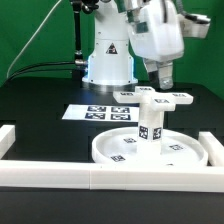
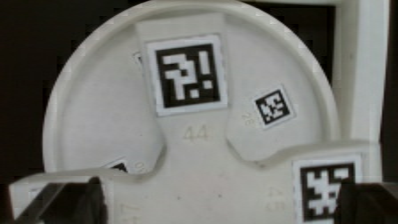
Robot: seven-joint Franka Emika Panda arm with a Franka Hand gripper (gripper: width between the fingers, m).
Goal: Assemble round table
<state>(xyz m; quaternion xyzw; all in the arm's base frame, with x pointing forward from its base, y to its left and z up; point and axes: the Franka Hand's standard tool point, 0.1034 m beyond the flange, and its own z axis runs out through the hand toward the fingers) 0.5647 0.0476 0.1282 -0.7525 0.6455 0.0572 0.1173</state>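
White leg (image 1: 151, 124) upright on disc (image 1: 110, 152)

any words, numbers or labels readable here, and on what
No words or brands can be read, just the number 44 on the cross piece.
Otherwise only black-and-white square tags, coded patterns rather than text, on:
the disc
the leg
the cross piece
the marker board

You could not tell whether the gripper (image 1: 163, 76) was open; its fingertips blurred together. The leg (image 1: 150, 125) hid the disc's (image 1: 110, 150) centre, and the wrist view cropped the cross-shaped piece (image 2: 196, 80).
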